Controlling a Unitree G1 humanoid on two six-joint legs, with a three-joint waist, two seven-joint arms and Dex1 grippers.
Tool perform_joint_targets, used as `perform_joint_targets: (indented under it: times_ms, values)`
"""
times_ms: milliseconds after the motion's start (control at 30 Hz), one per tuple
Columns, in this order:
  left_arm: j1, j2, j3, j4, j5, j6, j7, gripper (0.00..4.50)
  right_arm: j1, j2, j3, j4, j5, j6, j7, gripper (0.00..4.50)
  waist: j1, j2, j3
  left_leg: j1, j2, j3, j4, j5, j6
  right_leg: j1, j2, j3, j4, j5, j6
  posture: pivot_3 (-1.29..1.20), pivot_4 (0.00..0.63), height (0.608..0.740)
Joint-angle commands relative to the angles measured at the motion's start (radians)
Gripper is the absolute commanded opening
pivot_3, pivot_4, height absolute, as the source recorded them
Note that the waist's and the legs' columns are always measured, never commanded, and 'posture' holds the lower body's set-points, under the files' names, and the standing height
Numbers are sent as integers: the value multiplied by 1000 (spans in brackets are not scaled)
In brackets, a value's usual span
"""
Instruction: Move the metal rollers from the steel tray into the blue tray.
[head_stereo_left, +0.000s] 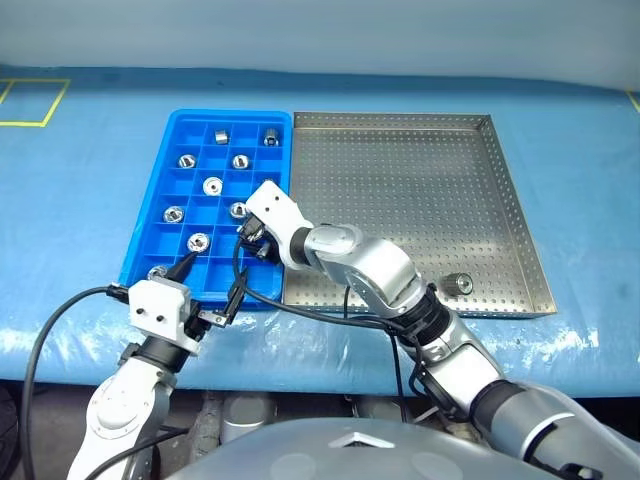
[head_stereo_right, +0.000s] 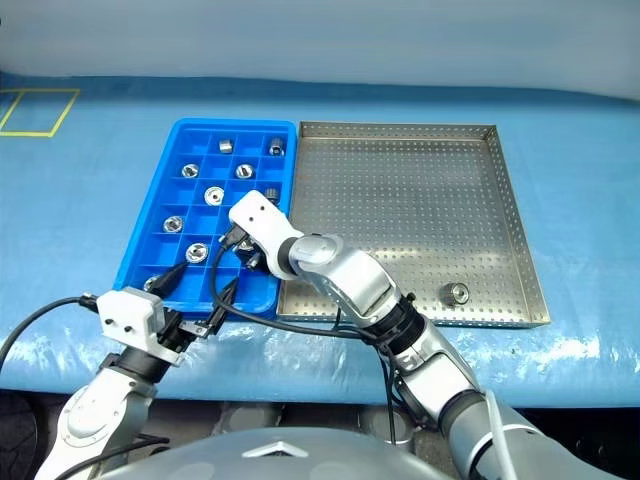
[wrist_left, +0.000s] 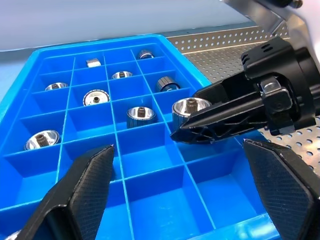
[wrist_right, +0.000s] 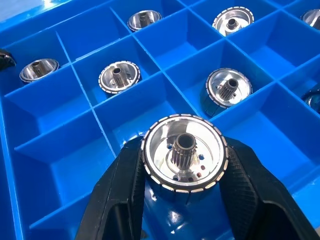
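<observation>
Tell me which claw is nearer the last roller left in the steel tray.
Right, though neither is close. The roller lies by the steel tray front rim; right claw is over the blue tray, left claw further off.

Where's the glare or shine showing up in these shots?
Right wrist view: bright highlights ring the roller gripped in the right hand, and there is a glossy spot on the blue tray floor just below it. Right eye view: white sheen on the wrinkled blue table cover near its front edge.
</observation>
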Motion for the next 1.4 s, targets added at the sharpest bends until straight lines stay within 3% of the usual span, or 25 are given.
perform_joint_targets:
  times_ms: [33,167,200,400,633,900,1167,1400]
  values:
    - [-23,18,-1,-24,-9,3,-18,4500,18,-27,-5,-42,-12,61,15,3025,1,0,0,0,0,0,0,0,0,0,0,0,0,0,0,187,150,740]
    - [-76,40,-4,-9,-27,24,-44,4500,58,-10,-115,-125,9,116,-18,4318,9,1,-1,0,-1,0,1,0,0,1,-1,0,0,0,0,143,150,740]
    - [-89,45,-7,-5,-30,29,-50,4500,69,-7,-152,-153,15,132,-28,4454,12,1,-1,0,-1,0,2,0,0,2,-2,-1,-1,0,0,126,150,740]
    - [-201,79,-44,46,-60,55,-114,4500,107,-96,-400,-354,20,305,-69,4454,-20,1,-1,2,-2,0,3,1,-2,6,-3,0,-3,-1,6,4,150,740]
    - [-345,67,-135,149,-73,63,-171,4500,144,-166,-626,-488,-15,577,-142,4454,-109,3,-1,2,-1,0,1,-1,1,5,0,0,-2,1,1,-123,150,740]
    - [-406,49,-180,219,-75,42,-210,4500,268,-233,-695,-549,72,598,-207,4454,-180,3,-1,1,-1,1,2,-2,3,4,0,3,-2,1,1,-167,150,740]
    - [-396,61,-189,218,-75,48,-235,4500,383,-279,-736,-549,234,598,-292,4454,-195,2,-1,2,-1,2,3,-2,3,5,0,3,-2,-2,6,-161,150,740]
    - [-401,143,-222,200,-61,82,-300,4500,427,-297,-742,-529,391,598,-411,4454,-198,2,-1,2,-1,2,3,-2,3,6,0,3,-2,-2,6,-155,150,740]
